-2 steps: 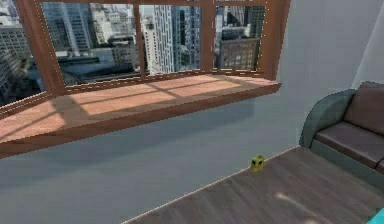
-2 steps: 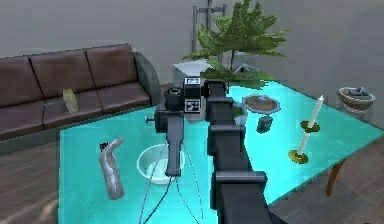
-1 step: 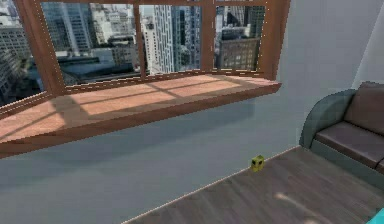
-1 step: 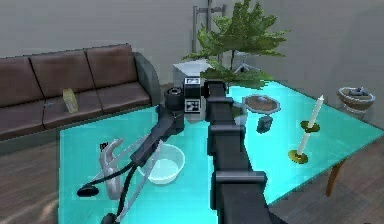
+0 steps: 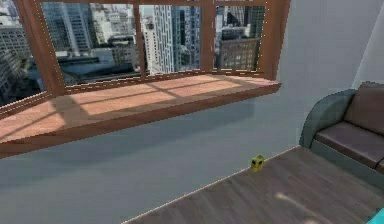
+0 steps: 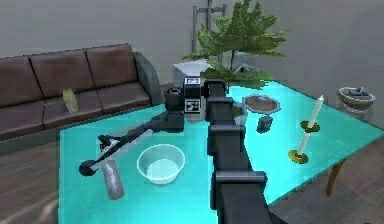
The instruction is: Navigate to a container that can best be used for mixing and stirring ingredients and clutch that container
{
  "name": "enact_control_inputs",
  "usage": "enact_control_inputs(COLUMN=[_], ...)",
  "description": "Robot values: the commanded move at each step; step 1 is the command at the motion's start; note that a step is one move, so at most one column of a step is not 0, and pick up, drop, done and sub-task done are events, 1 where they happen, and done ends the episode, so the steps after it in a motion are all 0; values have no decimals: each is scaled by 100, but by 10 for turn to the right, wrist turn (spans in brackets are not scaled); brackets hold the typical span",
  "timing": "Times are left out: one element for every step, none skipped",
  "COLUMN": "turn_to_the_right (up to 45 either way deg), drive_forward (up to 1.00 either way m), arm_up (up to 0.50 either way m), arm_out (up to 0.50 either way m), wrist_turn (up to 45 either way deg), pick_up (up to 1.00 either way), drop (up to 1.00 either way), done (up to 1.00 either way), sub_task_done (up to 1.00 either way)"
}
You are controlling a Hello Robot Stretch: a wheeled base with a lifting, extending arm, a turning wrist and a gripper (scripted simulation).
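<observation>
Pale white round bowl stands upright on the turquoise glass table in the arm side view's lower middle; its mouth faces up, and being circular it has no long axis to point anywhere. Just up-left of it the dark gripper reaches toward the lower left from the dark square arm. A small grey bottle-like thing lies near its tips, and I cannot tell whether its thin fingers are apart or together, or whether they hold anything. The forward view looks instead at a wood-framed bay window over city towers and a grey-armed brown sofa at right, with a small yellow-green thing by the wall on the dark floorboards.
</observation>
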Motion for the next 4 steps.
enact_control_inputs(turn_to_the_right=[0, 0, 0, 0], drive_forward=[0, 0, 0, 0], arm_up=[0, 0, -30, 0], arm_out=[0, 0, 0, 0], wrist_turn=[450, 150, 0, 0], pick_up=[0, 0, 0, 100], drop=[0, 0, 0, 0], done=[0, 0, 0, 0], sub_task_done=[0, 0, 0, 0])
